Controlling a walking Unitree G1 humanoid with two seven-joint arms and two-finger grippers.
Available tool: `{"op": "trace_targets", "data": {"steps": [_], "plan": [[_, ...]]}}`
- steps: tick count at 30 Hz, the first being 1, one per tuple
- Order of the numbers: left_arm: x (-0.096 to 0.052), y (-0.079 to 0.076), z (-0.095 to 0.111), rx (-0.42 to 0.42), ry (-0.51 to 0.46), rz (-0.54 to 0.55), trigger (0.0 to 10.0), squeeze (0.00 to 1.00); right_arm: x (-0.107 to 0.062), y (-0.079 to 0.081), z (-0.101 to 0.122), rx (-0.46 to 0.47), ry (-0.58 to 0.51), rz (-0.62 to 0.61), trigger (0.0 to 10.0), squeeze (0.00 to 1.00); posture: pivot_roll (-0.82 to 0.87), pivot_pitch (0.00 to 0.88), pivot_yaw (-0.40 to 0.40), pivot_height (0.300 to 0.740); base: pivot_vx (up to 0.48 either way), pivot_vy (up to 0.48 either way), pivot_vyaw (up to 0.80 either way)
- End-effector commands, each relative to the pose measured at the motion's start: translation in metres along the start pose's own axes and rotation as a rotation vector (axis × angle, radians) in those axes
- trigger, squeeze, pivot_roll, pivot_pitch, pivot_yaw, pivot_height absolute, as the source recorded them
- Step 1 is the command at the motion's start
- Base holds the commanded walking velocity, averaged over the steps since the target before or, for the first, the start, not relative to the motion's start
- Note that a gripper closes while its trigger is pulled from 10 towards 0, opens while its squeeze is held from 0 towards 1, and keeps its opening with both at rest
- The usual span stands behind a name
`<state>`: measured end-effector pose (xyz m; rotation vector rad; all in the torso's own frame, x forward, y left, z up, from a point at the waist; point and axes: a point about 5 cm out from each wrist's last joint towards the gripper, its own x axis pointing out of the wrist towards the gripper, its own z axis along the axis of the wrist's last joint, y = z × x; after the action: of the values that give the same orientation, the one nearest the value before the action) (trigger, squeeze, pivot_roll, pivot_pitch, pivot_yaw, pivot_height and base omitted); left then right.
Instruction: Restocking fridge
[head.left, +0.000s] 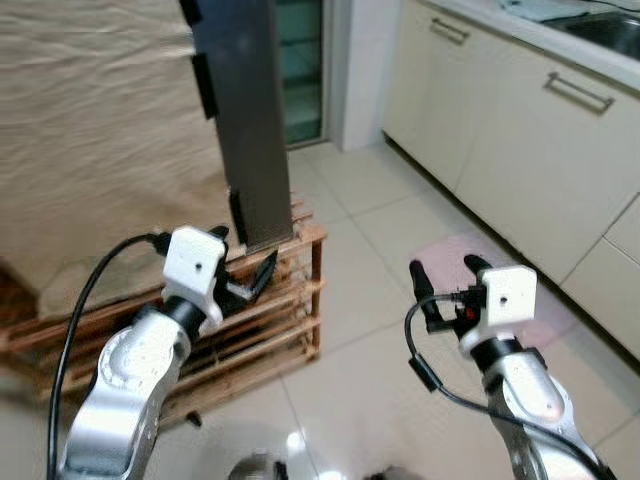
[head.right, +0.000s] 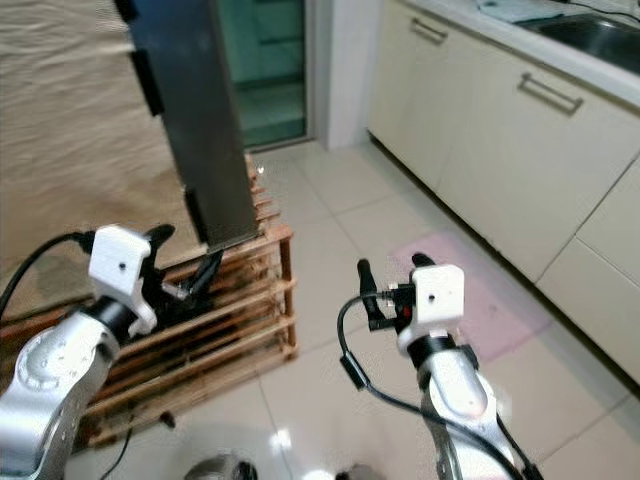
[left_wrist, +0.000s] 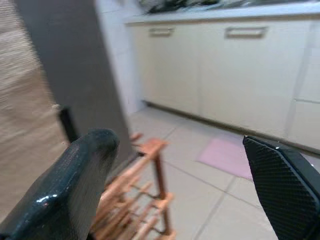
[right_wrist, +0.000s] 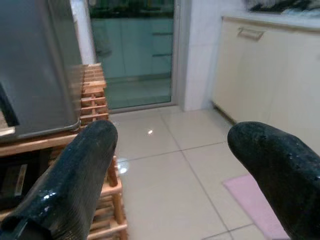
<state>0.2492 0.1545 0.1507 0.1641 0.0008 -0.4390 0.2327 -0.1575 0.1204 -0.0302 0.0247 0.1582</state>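
A tall dark grey fridge panel (head.left: 245, 110) stands on a low wooden slatted rack (head.left: 295, 300) ahead on the left. My left gripper (head.left: 243, 262) is raised just in front of the rack, below the panel's bottom edge, open and holding nothing. In the left wrist view its two black fingers (left_wrist: 75, 190) stand wide apart. My right gripper (head.left: 446, 266) hovers over the tiled floor to the right of the rack, also open and empty. The right wrist view has the grey panel (right_wrist: 35, 65) and the rack (right_wrist: 95, 95) beyond its spread fingers (right_wrist: 80, 175).
A beige cloth (head.left: 90, 130) covers something large at the left, on top of the rack. Cream base cabinets (head.left: 520, 140) with bar handles run along the right under a counter with a sink (head.left: 605, 30). A pink mat (head.left: 450, 250) lies on the floor. A glass door (head.left: 300, 60) is at the back.
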Motion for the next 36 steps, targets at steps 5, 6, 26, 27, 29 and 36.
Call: {"op": "trace_targets", "data": {"steps": [5,6,26,27,29,36], "plan": [[0.01,0.006,0.016,0.026,-0.048,0.044,10.0,0.0,0.003,-0.003,0.012,0.024,-0.029,-0.037,10.0,0.0,-0.01,0.0,0.003,0.74,-0.073,0.0,0.0],[0.011,0.006,0.019,0.029,-0.054,0.054,10.0,0.0,0.004,-0.002,0.014,0.022,-0.032,-0.034,10.0,0.0,-0.01,0.0,0.006,0.74,0.0,0.0,0.0],[0.014,0.016,0.027,0.023,-0.058,0.139,10.0,0.0,0.011,0.011,0.027,0.007,-0.056,0.073,10.0,0.0,0.0,0.0,0.001,0.74,0.167,0.0,0.62],[0.014,0.016,0.027,0.025,-0.057,0.14,10.0,0.0,0.011,0.01,0.027,0.007,-0.056,0.073,10.0,0.0,0.0,0.0,0.001,0.74,0.36,0.0,0.8],[0.015,0.016,0.026,0.025,-0.055,0.142,10.0,0.0,0.011,0.01,0.027,-0.004,-0.053,0.067,10.0,0.0,0.0,0.0,0.001,0.74,0.356,0.0,0.8],[0.018,0.015,0.023,0.017,-0.042,0.139,10.0,0.0,0.011,0.002,0.027,-0.014,-0.055,0.009,10.0,0.0,-0.01,0.0,0.011,0.74,0.359,0.0,0.0]]}}
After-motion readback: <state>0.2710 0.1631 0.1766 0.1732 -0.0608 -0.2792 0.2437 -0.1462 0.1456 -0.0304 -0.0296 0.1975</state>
